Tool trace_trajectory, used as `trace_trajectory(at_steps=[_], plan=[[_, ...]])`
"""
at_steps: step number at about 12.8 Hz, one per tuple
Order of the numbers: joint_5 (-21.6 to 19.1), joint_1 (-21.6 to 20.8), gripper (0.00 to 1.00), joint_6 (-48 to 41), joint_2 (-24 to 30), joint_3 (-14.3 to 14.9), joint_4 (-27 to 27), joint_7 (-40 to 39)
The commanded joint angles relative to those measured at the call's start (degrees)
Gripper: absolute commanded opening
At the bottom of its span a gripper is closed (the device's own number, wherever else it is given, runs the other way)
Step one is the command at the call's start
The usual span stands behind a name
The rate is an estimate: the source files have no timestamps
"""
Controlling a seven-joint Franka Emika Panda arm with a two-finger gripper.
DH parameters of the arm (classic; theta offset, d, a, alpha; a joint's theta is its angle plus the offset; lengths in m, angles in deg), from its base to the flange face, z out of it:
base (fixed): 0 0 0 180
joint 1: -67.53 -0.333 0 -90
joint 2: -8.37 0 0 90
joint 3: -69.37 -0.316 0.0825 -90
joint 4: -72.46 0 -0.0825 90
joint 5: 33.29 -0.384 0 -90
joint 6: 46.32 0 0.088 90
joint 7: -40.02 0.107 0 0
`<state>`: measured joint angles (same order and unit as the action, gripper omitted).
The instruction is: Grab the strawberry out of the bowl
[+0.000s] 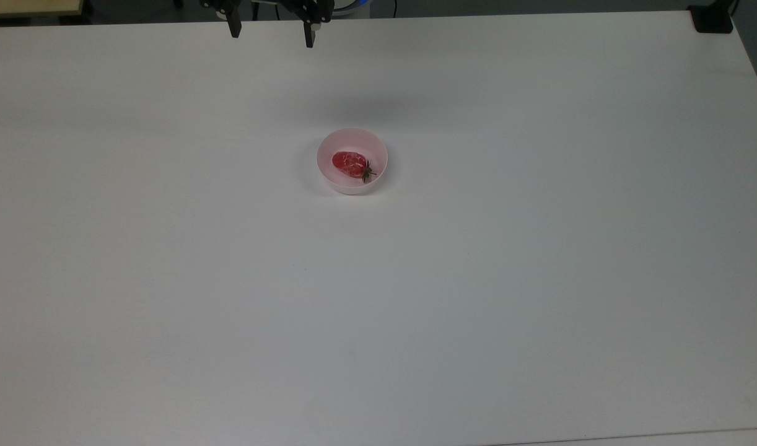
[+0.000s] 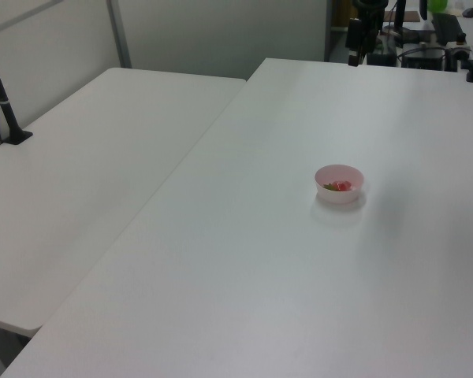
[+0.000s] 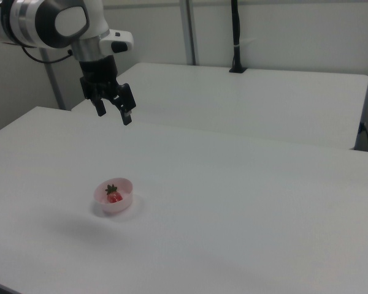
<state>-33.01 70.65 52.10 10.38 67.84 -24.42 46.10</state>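
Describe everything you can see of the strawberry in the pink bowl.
The small glossy red strawberry has a whitish sheen and a green leafy stem end. It lies on its side inside the small round pale pink plastic bowl, resting on the bowl's floor, stem toward the top view's right. Nothing else touches it; the open black two-finger gripper hangs apart from it.

white table [image 1: 168, 279], 1 pink bowl [image 1: 329, 176] resting mid-table

- A large white table [image 1: 477, 297] spans the top view.
- A second white table [image 2: 87, 181] stands beside it, on the left view's left, edges nearly touching.
- A black post [image 2: 1, 98] rises from a base at that second table's far edge.
- A black block [image 1: 712, 18] sits at the top view's upper right corner.
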Motion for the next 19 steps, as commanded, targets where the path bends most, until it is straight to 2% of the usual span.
trace_trajectory(at_steps=[1, 17, 19], plan=[[-0.6, -1.4, 1.00, -0.2, -0.1, 1.3, 0.2, -1.2], [-0.6, -1.4, 1.00, -1.7, 0.0, 0.7, 0.1, -1.2], [-0.5, -1.4, 1.00, -1.8, 0.0, 0.7, -0.1, -4.2]])
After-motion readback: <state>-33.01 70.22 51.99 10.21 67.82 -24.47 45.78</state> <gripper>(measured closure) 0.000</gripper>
